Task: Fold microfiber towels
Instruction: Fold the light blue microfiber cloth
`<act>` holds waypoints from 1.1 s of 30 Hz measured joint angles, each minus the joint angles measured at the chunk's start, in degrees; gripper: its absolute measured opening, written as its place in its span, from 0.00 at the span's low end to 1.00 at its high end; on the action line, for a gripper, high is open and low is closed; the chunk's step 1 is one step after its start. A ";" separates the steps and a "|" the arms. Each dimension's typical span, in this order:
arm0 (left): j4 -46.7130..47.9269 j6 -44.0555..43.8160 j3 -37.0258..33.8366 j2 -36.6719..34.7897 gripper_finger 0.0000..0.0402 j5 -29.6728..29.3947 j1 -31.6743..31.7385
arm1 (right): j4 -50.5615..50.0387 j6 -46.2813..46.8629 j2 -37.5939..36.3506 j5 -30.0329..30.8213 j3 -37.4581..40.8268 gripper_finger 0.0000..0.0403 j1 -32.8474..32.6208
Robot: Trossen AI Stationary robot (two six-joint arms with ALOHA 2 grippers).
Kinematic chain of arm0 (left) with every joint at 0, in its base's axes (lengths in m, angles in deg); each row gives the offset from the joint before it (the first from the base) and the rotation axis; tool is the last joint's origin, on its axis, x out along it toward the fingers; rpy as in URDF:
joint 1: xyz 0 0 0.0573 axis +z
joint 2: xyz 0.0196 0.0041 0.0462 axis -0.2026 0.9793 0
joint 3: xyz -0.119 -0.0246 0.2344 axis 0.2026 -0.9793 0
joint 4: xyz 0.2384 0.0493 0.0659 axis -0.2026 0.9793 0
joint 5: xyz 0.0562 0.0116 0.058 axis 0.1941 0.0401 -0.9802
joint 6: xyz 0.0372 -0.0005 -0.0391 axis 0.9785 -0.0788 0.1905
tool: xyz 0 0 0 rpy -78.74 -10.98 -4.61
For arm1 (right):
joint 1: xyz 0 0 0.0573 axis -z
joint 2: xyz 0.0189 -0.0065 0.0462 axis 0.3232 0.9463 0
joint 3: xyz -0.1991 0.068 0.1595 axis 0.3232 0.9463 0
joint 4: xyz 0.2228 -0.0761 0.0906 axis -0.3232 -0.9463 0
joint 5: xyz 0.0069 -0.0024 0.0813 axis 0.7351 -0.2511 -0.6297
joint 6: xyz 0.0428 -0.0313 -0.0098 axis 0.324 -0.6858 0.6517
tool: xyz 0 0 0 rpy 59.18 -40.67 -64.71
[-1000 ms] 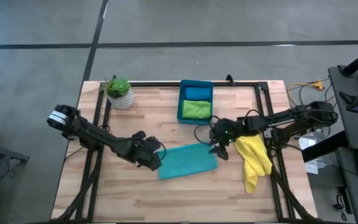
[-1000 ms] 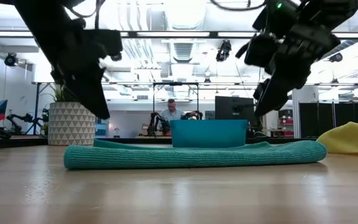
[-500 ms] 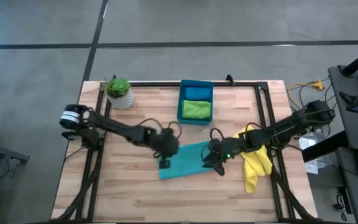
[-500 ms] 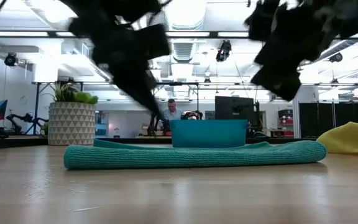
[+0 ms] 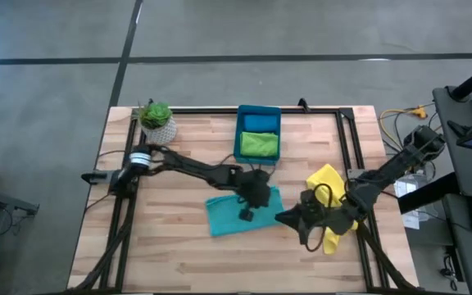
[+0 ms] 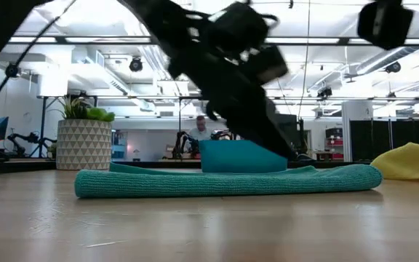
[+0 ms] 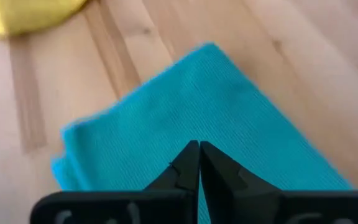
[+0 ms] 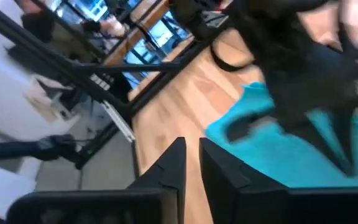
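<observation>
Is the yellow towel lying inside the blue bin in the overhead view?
No: the yellow towel lies crumpled on the table's right side, while the bin holds only a blue towel and a green towel.

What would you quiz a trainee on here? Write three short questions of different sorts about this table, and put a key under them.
1. True or false: the yellow towel lies inside the bin.
2. The left gripper is over which cloth? A. an orange towel B. the teal towel C. a purple towel
3. Which two towels lie in the bin?

Key:
1. False; it lies on the table near the right arm.
2. B
3. The blue towel and the lime green towel.
</observation>
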State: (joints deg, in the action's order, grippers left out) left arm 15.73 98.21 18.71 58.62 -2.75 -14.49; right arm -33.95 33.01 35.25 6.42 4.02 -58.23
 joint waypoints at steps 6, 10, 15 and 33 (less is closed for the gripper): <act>10.58 -1.57 7.92 6.67 0.00 -5.66 1.08 | -1.14 -0.13 0.90 5.86 -3.46 0.07 -3.32; 14.29 -10.11 7.32 5.45 0.00 -16.14 1.96 | -1.88 -1.58 1.63 7.89 -4.84 0.07 -3.60; 27.12 -21.71 7.09 2.90 0.00 -33.91 2.87 | -3.65 -1.63 2.23 8.55 -5.41 0.07 -3.10; 29.66 -22.77 -15.64 -16.90 0.00 -16.53 -7.51 | -5.36 -6.90 2.34 8.67 -4.95 0.07 -1.18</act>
State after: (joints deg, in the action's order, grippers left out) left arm 45.39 75.44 3.07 41.72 -19.28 -22.00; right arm -39.30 26.11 37.59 15.09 -0.94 -59.41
